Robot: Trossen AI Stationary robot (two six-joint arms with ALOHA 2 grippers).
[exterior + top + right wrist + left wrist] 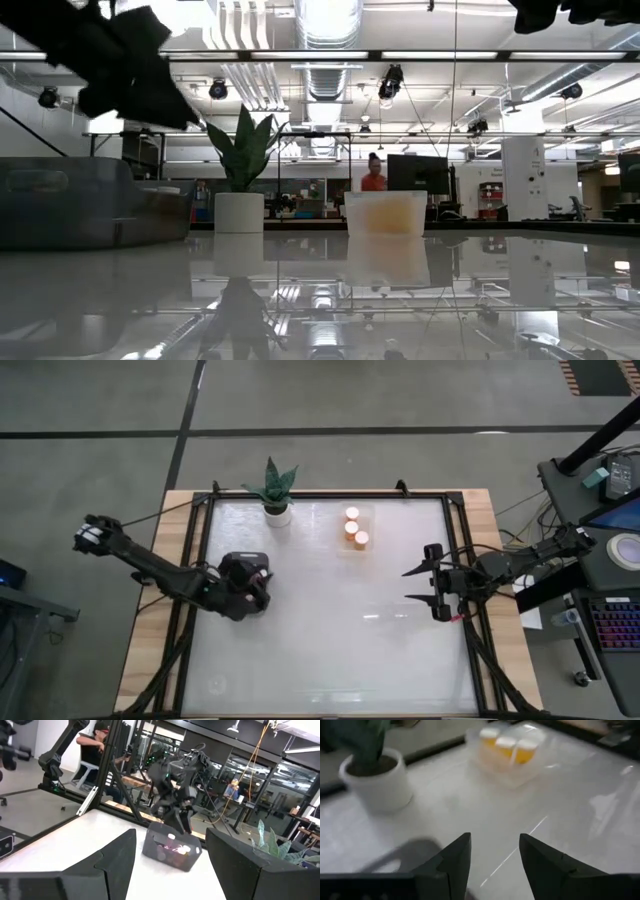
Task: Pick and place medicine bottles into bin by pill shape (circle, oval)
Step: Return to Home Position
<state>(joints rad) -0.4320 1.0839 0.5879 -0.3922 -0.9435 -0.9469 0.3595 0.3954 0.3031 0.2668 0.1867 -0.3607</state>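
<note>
Three orange medicine bottles with white caps (353,527) stand in the clear tray (343,546) at the table's far middle; they also show in the left wrist view (506,746). The dark bin (240,567) at the left holds several small pinkish bottles (172,849). My left gripper (264,588) hangs just over the dark bin's near right side, open and empty (494,844). My right gripper (409,585) is open and empty at the table's right, pointing toward the dark bin (170,851).
A white pot with a green plant (276,508) stands at the far edge, left of the clear tray. The glossy white tabletop (330,650) lies bare between the two arms and toward the near edge. People show in the room beyond the table (95,742).
</note>
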